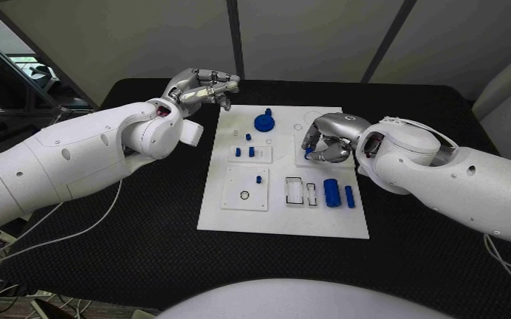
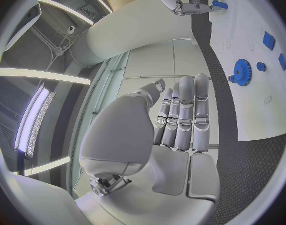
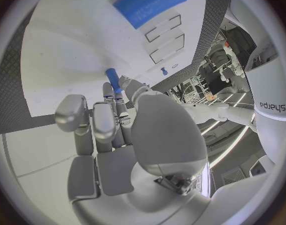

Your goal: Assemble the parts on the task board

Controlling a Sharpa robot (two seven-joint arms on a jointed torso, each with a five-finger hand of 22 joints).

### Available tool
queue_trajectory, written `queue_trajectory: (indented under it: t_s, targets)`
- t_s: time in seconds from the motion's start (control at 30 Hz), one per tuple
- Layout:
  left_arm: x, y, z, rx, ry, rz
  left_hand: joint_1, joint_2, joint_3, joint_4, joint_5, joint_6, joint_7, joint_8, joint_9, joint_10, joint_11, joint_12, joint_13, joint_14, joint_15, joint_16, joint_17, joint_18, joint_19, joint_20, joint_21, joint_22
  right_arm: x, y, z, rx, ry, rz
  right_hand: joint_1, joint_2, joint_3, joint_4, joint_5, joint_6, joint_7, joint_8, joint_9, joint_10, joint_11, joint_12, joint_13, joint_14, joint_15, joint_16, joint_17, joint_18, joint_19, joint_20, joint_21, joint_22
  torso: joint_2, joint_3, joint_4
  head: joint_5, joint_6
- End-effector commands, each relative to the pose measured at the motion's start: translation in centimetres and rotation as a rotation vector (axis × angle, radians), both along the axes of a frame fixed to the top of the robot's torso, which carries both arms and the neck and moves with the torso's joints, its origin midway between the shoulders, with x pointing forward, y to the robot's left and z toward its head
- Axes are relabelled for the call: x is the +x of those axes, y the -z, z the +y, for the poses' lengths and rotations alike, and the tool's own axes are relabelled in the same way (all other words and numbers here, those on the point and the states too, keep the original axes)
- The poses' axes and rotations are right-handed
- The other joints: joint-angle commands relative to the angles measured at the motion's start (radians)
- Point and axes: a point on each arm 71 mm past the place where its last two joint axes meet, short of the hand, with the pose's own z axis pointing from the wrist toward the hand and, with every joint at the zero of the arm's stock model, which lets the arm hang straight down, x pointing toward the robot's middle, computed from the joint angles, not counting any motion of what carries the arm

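The white task board [image 1: 279, 212] lies in the middle of the black table. My right hand [image 1: 330, 139] hovers over the board's far right part and pinches a small blue peg [image 1: 309, 153] at its fingertips. The right wrist view shows that peg [image 3: 112, 77] pointing down at the board [image 3: 68, 45]. My left hand [image 1: 202, 87] is raised off the board's far left corner, with straight fingers [image 2: 183, 112] that hold nothing. A blue gear [image 1: 264, 121] stands on the far part of the board. A thick blue cylinder [image 1: 331, 192] and a thin blue bar [image 1: 349, 196] lie near the right edge.
Two small blue pieces [image 1: 245, 152] stand in a narrow rectangular plate on the board's left half, and a tiny peg [image 1: 259, 179] stands in the plate below it. Two empty rectangular slots [image 1: 301, 193] lie beside the cylinder. Black table [image 1: 139, 230] surrounds the board.
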Motion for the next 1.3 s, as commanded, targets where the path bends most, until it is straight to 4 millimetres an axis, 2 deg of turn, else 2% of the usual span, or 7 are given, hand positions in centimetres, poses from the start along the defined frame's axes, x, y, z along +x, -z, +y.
queue_trajectory:
  t_s: [0.03,0.53,0.77,1.13,1.3]
  targets:
    - [0.0,-0.1,-0.1,-0.008,0.013,0.0,-0.002,0.005,-0.006,0.0,0.005,-0.01,-0.001,0.004,-0.001,-0.01,0.001,0.004,0.001,-0.007,0.003,-0.005,-0.001,-0.018,-0.002,0.004,-0.006,-0.001,0.1,0.1,0.0,-0.025,0.002,-0.007,0.004,0.007,0.007,0.0,-0.001,0.008,-0.001,0.007,0.001,0.007,-0.001,0.005,0.001,0.017,-0.005,0.003,0.0,-0.01,0.009,0.0,0.007,0.001,-0.001,-0.0004,0.0,0.0,-0.001]
    - [0.0,-0.1,0.0,-0.007,0.012,0.001,-0.002,0.005,-0.006,0.0,0.005,-0.01,-0.001,0.004,-0.001,-0.01,0.001,0.004,0.001,-0.007,0.003,-0.005,-0.001,-0.018,-0.002,0.004,-0.006,-0.001,0.4,0.5,0.0,-0.058,0.017,-0.034,0.012,0.014,0.019,-0.003,0.0,0.024,-0.001,0.01,0.003,0.016,-0.002,0.0,0.001,0.018,-0.008,0.004,0.0,-0.012,0.013,-0.003,0.013,0.008,-0.001,-0.0003,-0.0004,0.002,-0.007]
    - [0.0,-0.1,0.0,-0.007,0.011,0.001,-0.003,0.007,-0.007,0.001,0.005,-0.011,0.0,0.004,-0.001,-0.011,0.001,0.006,0.001,-0.006,0.003,-0.006,-0.001,-0.018,-0.001,0.005,-0.008,-0.002,0.0,-0.4,0.4,0.018,0.005,-0.099,0.027,0.027,0.036,-0.013,0.006,0.07,-0.014,0.028,0.013,0.063,-0.017,0.009,0.011,0.021,-0.02,0.011,0.008,-0.02,0.034,-0.014,0.045,0.055,-0.001,0.0009,-0.0006,0.004,-0.008]
    - [0.0,-0.1,-0.1,-0.007,0.012,0.001,-0.003,0.007,-0.007,0.001,0.005,-0.011,0.0,0.004,-0.001,-0.011,0.001,0.006,0.001,-0.006,0.003,-0.006,-0.001,-0.018,-0.001,0.005,-0.008,-0.002,-2.0,-2.5,0.9,0.145,-0.027,-0.168,0.033,0.029,0.044,-0.021,0.007,0.08,-0.016,0.031,0.015,0.074,-0.021,0.006,0.015,0.022,-0.024,0.014,0.011,-0.023,0.04,-0.019,0.054,0.067,-0.003,-0.0003,-0.0008,0.005,-0.005]
    - [0.0,-0.1,-0.1,-0.007,0.012,0.001,-0.003,0.007,-0.007,0.001,0.005,-0.011,0.0,0.004,-0.001,-0.011,0.001,0.006,0.001,-0.006,0.003,-0.006,-0.001,-0.018,-0.001,0.005,-0.008,-0.002,-3.6,-3.6,2.1,0.192,-0.077,-0.186,0.038,0.028,0.048,-0.025,0.011,0.08,-0.016,0.03,0.015,0.075,-0.021,0.003,0.016,0.023,-0.025,0.015,0.012,-0.023,0.04,-0.02,0.055,0.069,-0.002,-0.0009,-0.0013,0.008,-0.001]
